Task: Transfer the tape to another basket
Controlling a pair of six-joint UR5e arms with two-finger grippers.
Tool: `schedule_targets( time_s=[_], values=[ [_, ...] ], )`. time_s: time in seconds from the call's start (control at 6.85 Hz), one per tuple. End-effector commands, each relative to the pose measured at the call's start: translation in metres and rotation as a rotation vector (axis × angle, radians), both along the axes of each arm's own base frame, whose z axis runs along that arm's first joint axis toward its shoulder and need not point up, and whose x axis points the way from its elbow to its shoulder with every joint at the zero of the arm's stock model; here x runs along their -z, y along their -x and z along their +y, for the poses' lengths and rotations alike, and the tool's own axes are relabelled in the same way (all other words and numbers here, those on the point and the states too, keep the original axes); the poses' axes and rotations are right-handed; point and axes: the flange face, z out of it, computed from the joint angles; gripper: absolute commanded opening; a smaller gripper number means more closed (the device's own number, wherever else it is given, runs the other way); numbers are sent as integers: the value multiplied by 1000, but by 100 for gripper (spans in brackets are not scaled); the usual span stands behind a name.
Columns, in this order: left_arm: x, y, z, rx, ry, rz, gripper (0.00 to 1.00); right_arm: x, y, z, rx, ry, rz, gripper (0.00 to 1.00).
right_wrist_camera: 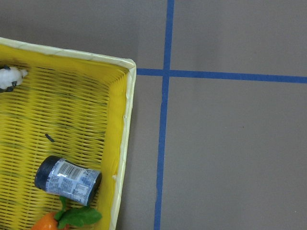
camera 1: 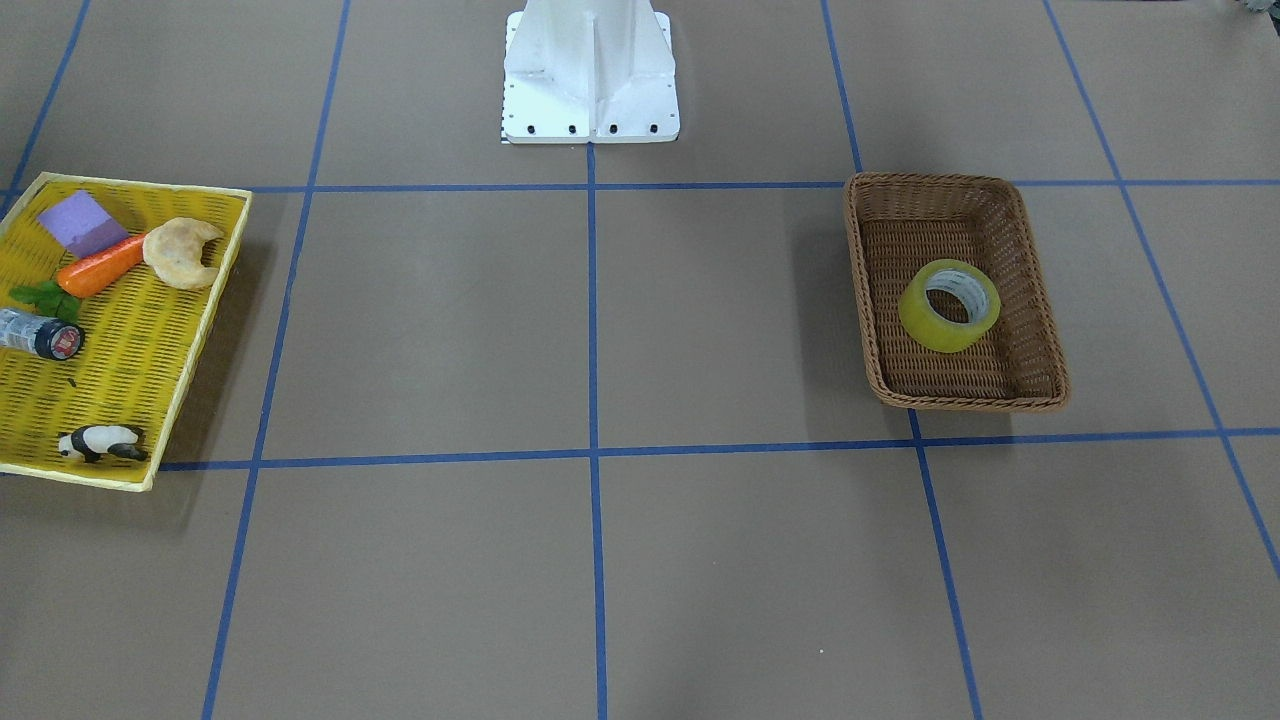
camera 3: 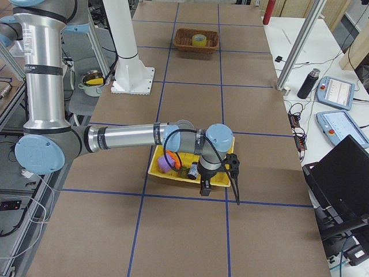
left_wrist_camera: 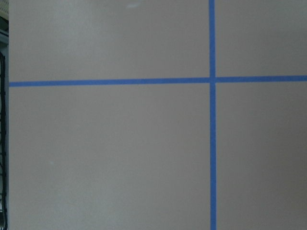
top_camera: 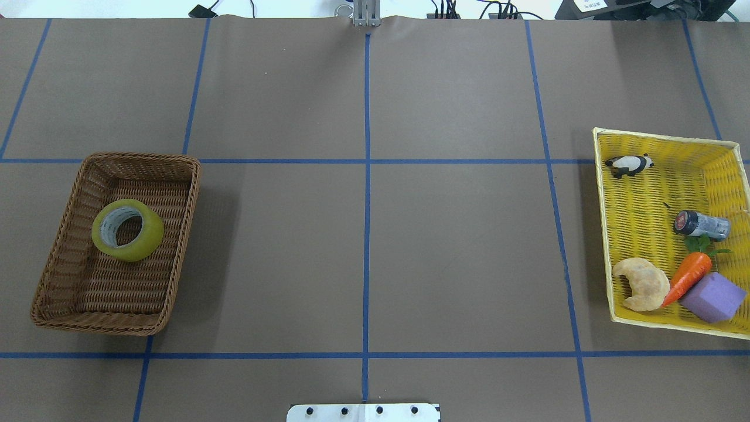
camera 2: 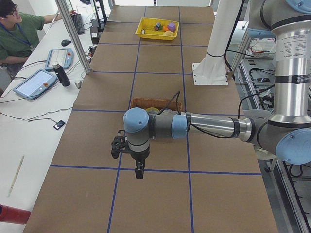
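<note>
The yellow tape roll [top_camera: 128, 230] lies flat inside the brown wicker basket [top_camera: 70, 234] on the robot's left side; both also show in the front view, the tape [camera 1: 950, 305] in the basket [camera 1: 860, 260]. My left gripper [camera 2: 138, 170] hangs over bare table, apart from the basket [camera 2: 141, 103]; I cannot tell if it is open or shut. My right gripper [camera 3: 204, 187] hangs by the near edge of the yellow mesh tray [camera 3: 155, 170]; I cannot tell its state either. Neither wrist view shows fingers.
The yellow mesh tray [top_camera: 644, 211] on the robot's right holds a toy panda [top_camera: 629, 164], a small bottle [top_camera: 701, 224], a carrot [top_camera: 689, 276], a croissant [top_camera: 641, 283] and a purple block [top_camera: 711, 297]. The white robot base [camera 1: 590, 75] stands at the table's middle edge.
</note>
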Motion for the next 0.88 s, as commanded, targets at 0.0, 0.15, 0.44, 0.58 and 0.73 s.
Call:
schedule_targets(
  time_s=[0.0, 0.15, 0.44, 0.58, 0.73],
  values=[
    [-8, -1, 2, 36, 46, 3, 99, -4, -2, 4, -4, 7, 0, 100],
    [-9, -1, -2, 56, 38, 2, 99, -4, -4, 4, -7, 8, -3, 100],
    [-9, -1, -2, 56, 32, 0, 99, -4, -4, 5, -8, 11, -3, 100],
    [-9, -1, -2, 54, 32, 0, 99, -3, -4, 4, -9, 9, -5, 100],
    [-9, -1, -2, 56, 32, 0, 99, -3, -3, 4, -8, 8, -6, 100]
  ],
)
